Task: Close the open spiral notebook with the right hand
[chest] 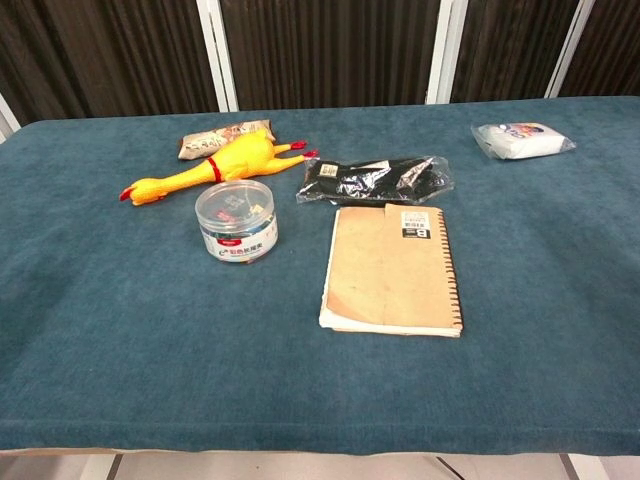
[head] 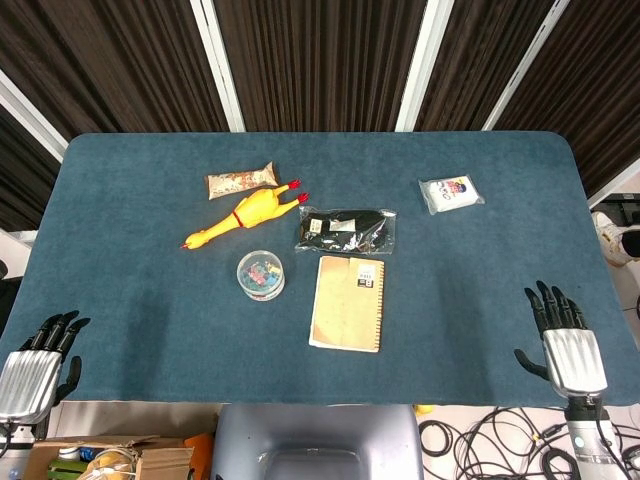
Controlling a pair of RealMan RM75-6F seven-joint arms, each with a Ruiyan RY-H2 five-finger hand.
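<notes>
- Spiral notebook lies closed and flat on the blue desk, brown cover up, its wire binding along the right edge and a small white label near the top right corner.
- Right hand hovers at the near right corner of the desk, well apart from the notebook, palm down with its dark fingers spread apart and holding nothing.
- Left hand hovers at the near left corner, partly off the desk edge, its fingers also apart and empty.
- Neither hand shows in the chest view.
- Just beyond the notebook lies a clear bag of black items, nearly touching its top edge.
- To the notebook's left stands a round clear tub.
- Farther back lie a yellow rubber chicken and a snack packet, side by side.
- A white packet lies toward the far right of the desk.
</notes>
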